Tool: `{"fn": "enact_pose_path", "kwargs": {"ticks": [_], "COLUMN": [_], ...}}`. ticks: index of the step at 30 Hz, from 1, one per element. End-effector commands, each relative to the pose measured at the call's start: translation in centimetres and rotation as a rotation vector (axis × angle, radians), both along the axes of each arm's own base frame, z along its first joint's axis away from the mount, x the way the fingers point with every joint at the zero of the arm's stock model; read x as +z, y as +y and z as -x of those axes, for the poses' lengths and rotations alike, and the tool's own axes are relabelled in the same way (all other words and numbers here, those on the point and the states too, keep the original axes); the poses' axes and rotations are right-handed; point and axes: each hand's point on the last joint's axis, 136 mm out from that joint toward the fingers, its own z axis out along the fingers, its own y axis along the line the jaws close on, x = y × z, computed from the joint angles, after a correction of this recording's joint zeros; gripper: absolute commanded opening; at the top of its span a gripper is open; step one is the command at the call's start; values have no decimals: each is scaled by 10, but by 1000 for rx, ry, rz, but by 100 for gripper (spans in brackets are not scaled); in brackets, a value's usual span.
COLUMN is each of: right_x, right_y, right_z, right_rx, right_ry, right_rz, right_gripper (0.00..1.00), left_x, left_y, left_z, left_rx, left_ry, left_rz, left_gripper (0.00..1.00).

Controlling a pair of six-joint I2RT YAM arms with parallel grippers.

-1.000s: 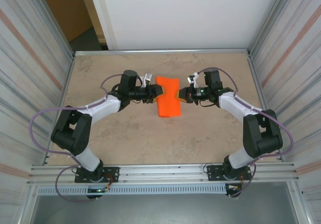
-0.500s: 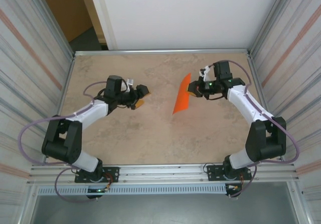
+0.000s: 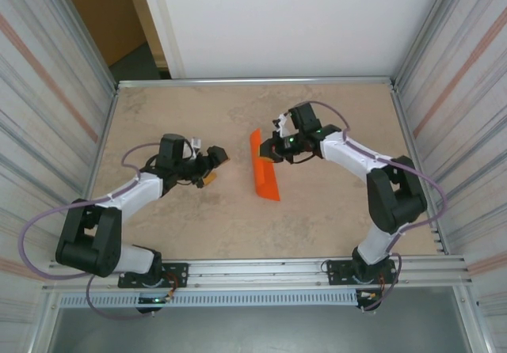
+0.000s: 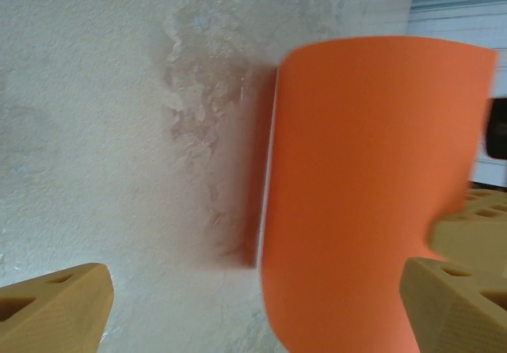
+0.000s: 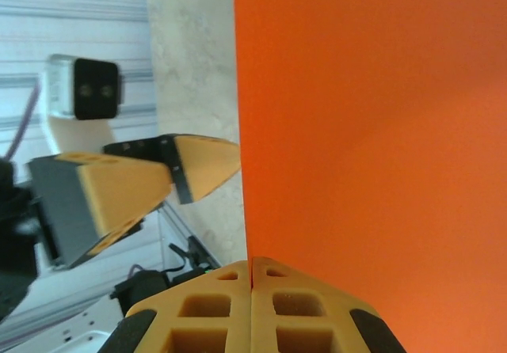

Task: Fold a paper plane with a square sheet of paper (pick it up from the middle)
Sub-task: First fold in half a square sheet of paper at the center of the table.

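The right gripper (image 3: 273, 149) pinches the folded bright orange paper sheet (image 3: 263, 171), held on edge near the middle of the beige stone-pattern table (image 3: 182, 226); the left gripper (image 3: 214, 168) stands released, jaws wide, apart to its left

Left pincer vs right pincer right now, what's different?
The left pincer stands open and empty; the right pincer is shut on the orange paper. The left sits clear of the sheet; the right holds it up on edge. Both are tan-tipped and point toward the paper.
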Motion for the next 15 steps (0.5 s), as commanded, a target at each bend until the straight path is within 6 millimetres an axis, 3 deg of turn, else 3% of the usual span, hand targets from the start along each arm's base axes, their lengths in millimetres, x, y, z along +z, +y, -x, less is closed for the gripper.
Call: {"fn": "enact_pose_path", "kwargs": {"ticks": [1,6,15], "right_x": [-11,-53,-80], "right_y": [11,-2,-9], "right_z": [-8,-12,-21], "right_rx": [-4,-17,13], "right_ry": [1,50,69], "right_rz": [-53,-4,18], "right_gripper": [0,0,0], "left_x": [-9,-24,-48], "left_y": [-7,-33,-67], "left_z": [10,11,2], "left_rx": [-51,-123,-190], "left_ry": [14,51,94], "left_rz": [-18,-72,-200], "left_gripper": [92,84,75]}}
